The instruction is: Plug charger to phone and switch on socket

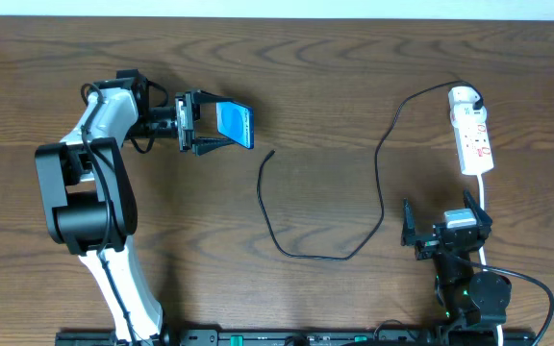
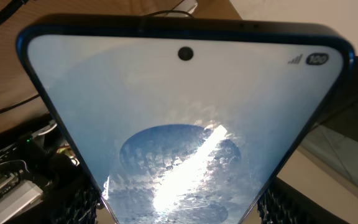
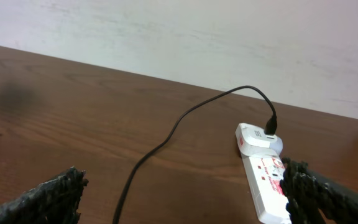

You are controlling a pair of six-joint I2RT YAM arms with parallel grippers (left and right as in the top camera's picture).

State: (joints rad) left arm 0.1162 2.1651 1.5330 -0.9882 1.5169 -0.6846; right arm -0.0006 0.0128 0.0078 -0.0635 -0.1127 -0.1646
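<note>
My left gripper (image 1: 210,128) is shut on the phone (image 1: 235,123) and holds it at the table's upper left, blue screen facing up. In the left wrist view the phone (image 2: 185,118) fills the frame between the fingers. The charger, a thin black cable (image 1: 378,159), runs from the socket in a loose curve to its free plug end (image 1: 271,152), right of and below the phone. The socket, a white power strip (image 1: 472,135), lies at the far right. It also shows in the right wrist view (image 3: 263,177) with the cable (image 3: 166,143). My right gripper (image 1: 442,236) is open and empty, just below the strip.
The strip's white cord (image 1: 486,207) runs down past the right arm's base. The table (image 1: 335,77) is dark brown wood, and a pale wall (image 3: 197,37) stands behind its far edge.
</note>
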